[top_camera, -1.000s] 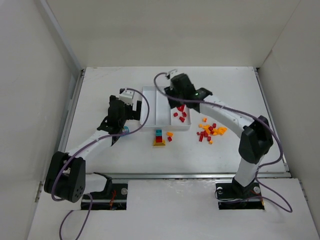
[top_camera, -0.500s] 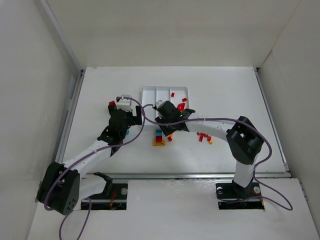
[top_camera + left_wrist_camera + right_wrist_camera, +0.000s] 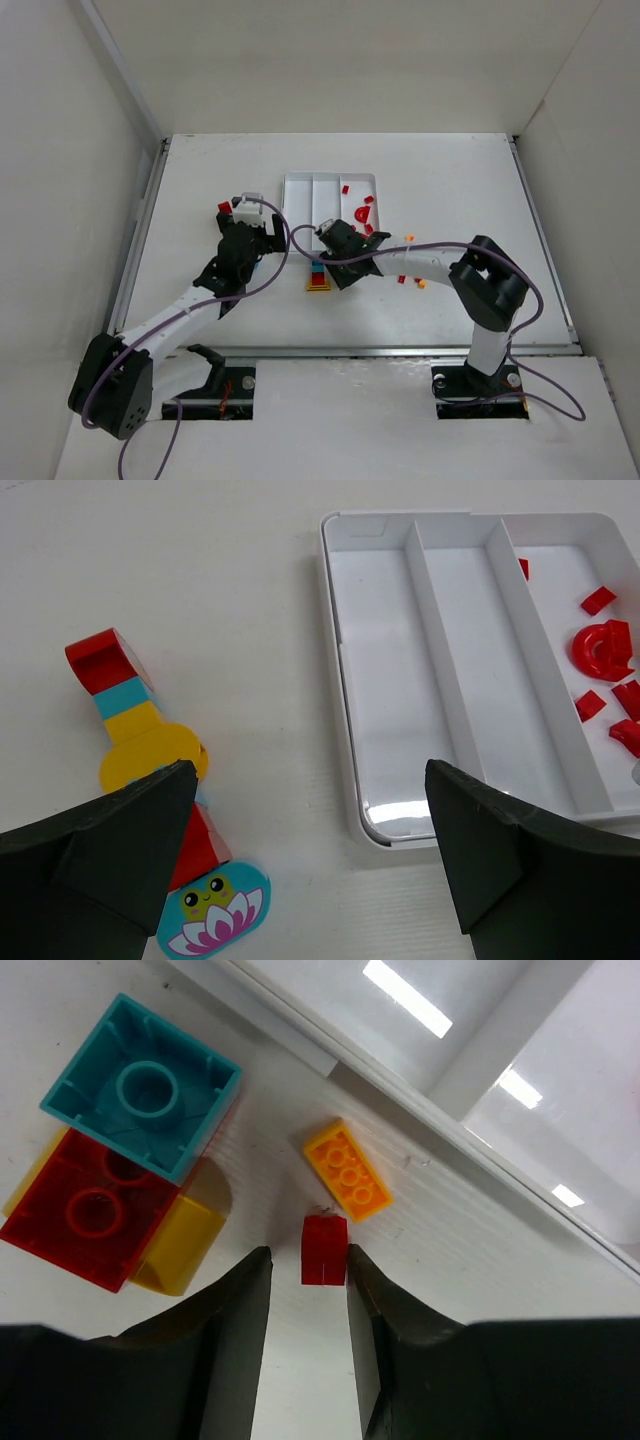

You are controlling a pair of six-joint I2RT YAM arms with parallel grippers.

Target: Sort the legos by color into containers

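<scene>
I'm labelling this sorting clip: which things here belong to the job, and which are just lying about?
Job: white tray, red pieces in it, loose red brick, orange brick, teal-red-yellow stack, multicolour clump left of tray.
Lying about: purple cable, enclosure wall.

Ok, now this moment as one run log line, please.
right claw: open, astride small red brick | left claw: open, empty, near tray | tray: red pieces in right compartment only
</scene>
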